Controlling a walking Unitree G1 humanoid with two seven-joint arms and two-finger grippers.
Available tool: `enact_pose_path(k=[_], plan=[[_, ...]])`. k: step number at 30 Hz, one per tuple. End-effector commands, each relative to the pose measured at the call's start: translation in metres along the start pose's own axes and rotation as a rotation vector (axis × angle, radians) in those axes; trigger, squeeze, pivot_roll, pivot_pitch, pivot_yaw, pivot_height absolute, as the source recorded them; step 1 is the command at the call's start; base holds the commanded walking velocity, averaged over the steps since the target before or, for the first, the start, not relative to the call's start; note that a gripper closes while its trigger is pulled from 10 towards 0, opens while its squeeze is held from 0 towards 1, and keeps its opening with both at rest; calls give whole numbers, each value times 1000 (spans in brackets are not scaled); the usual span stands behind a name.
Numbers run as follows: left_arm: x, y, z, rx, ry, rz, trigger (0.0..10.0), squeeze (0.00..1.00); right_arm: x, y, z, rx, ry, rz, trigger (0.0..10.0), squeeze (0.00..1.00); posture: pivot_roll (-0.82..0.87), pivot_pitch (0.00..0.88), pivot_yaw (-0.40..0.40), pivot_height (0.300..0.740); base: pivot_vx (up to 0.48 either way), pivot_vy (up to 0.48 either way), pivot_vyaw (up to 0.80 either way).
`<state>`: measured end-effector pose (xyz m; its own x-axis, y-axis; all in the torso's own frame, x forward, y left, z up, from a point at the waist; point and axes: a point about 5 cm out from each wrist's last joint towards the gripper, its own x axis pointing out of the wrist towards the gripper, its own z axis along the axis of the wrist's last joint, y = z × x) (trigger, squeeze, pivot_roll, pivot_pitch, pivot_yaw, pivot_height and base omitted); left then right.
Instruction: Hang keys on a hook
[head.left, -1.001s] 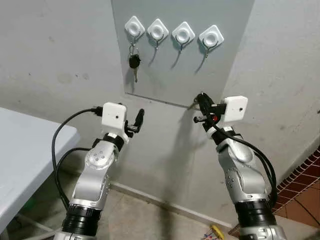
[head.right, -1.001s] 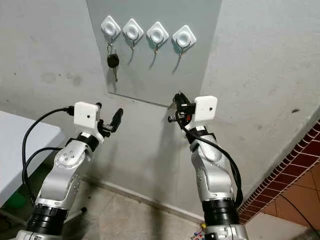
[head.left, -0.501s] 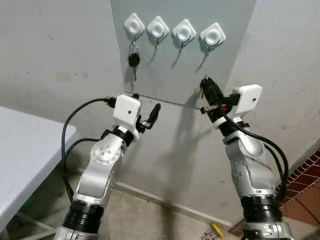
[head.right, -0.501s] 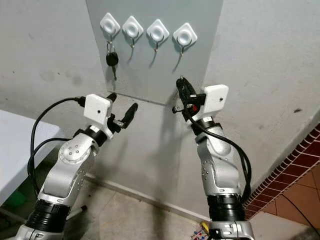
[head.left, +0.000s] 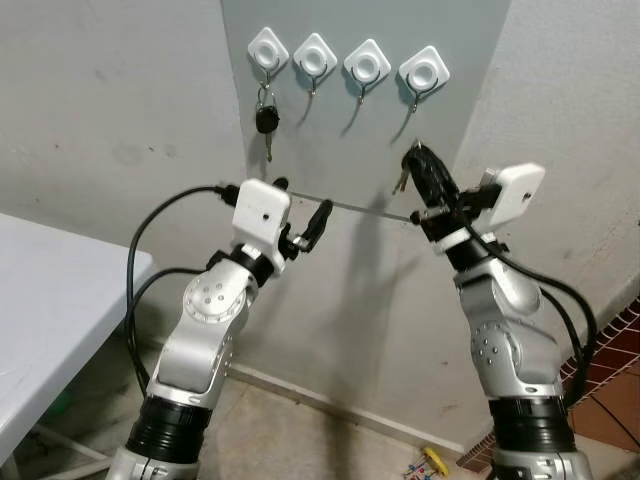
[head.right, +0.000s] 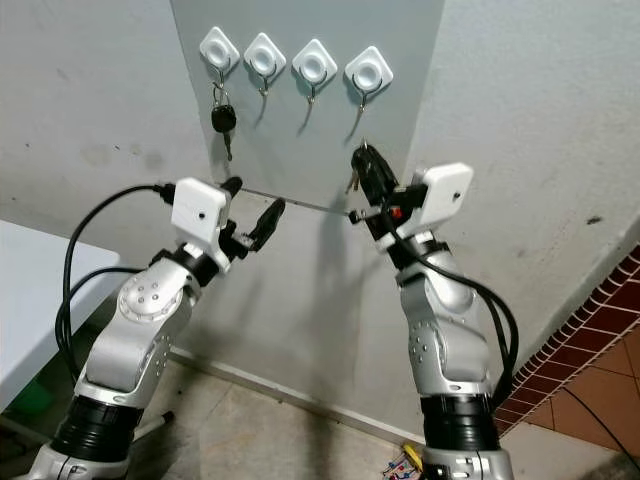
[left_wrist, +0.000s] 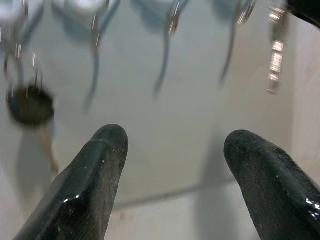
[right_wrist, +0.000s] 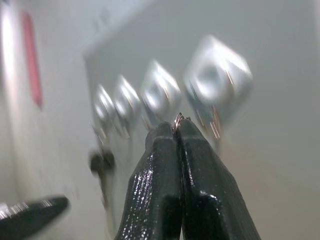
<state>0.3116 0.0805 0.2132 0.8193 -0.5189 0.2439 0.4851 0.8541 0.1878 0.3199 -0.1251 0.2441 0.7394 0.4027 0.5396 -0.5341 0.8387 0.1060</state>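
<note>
head cameras face the hook board (head.left: 360, 90), wrist cameras close beneath it

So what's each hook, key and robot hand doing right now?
First hook: holds a black key, hanging.
Second hook: empty.
Third hook: empty.
Fourth hook: empty.
Right gripper: shut on a key ring, just below the fourth hook.
Left gripper: open, holding nothing.

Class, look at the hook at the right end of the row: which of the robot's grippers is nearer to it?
Right. The right gripper, pinching a key ring, is raised just below the rightmost hook. The left gripper is open, lower and off toward the robot's left.
</note>
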Motion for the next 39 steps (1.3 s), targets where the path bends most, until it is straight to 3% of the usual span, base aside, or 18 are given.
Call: enact_pose_path(k=[1,13,23,33,35,39], plan=[[0,0,4,7,-3,-10,10000,0,5,4,8,10,-31,31,10000,0,-149,0,32,740,0,0,0],[0,0,9,16,-5,-12,10000,0,17,7,8,78,-23,40,10000,0,-133,0,21,740,0,0,0],[-1,1,10,13,-4,1,10000,0,25,5,-5,238,2,-11,10000,0,-121,0,16,740,0,0,0],[-2,3,11,15,0,12,10000,0,29,2,-11,337,7,-57,10000,0,-116,0,14,740,0,0,0],[-3,4,11,13,2,22,10000,0,30,-1,-11,435,-19,-99,10000,0,-109,0,10,740,0,0,0],[-4,4,11,10,4,27,10000,0,29,-4,-11,492,-38,-123,10000,0,-110,0,10,740,0,0,0]])
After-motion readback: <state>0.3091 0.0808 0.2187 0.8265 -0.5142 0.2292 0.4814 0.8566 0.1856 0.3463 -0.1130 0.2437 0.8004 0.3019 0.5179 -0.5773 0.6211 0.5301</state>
